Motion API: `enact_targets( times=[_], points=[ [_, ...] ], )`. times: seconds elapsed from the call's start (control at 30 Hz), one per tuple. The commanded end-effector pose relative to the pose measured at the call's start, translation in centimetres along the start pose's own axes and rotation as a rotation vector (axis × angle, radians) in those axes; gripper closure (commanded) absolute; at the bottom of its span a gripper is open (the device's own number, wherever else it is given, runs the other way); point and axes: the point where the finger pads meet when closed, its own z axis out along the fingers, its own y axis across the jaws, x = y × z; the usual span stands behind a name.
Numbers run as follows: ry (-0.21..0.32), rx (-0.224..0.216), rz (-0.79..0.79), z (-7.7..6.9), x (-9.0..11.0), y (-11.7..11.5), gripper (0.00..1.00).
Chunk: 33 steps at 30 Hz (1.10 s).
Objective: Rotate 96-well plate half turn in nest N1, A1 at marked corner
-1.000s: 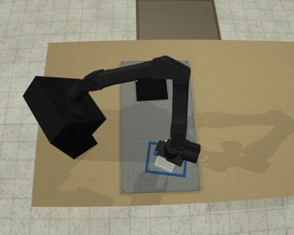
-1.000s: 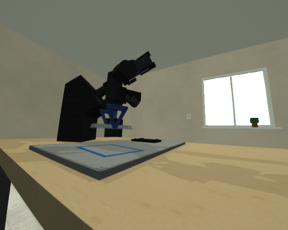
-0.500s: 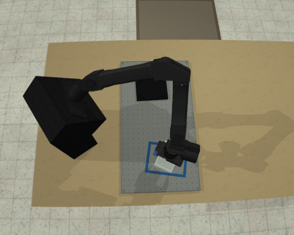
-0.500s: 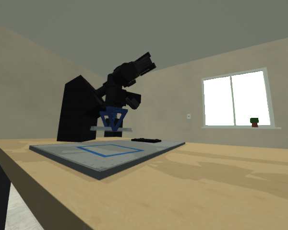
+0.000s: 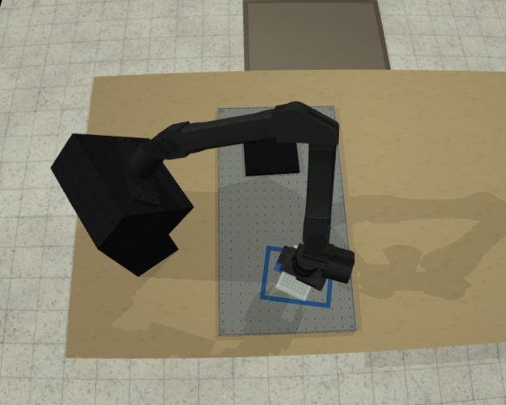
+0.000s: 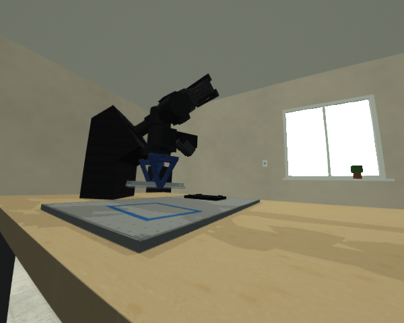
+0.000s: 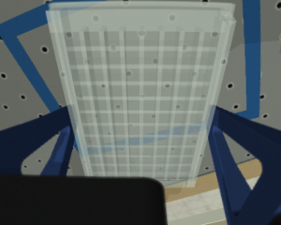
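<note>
Even light, soft broad shadows
</note>
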Motion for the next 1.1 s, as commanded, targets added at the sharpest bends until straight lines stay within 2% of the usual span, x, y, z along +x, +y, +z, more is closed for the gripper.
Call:
enact_targets(
  times=[0.0,1.07],
  points=[
    [0.000,0.013,-0.004,-0.2,0.0,-0.5,1.00],
    [-0.001,0.013,-0.004,1.6,0.0,-0.5,1.00]
  ],
)
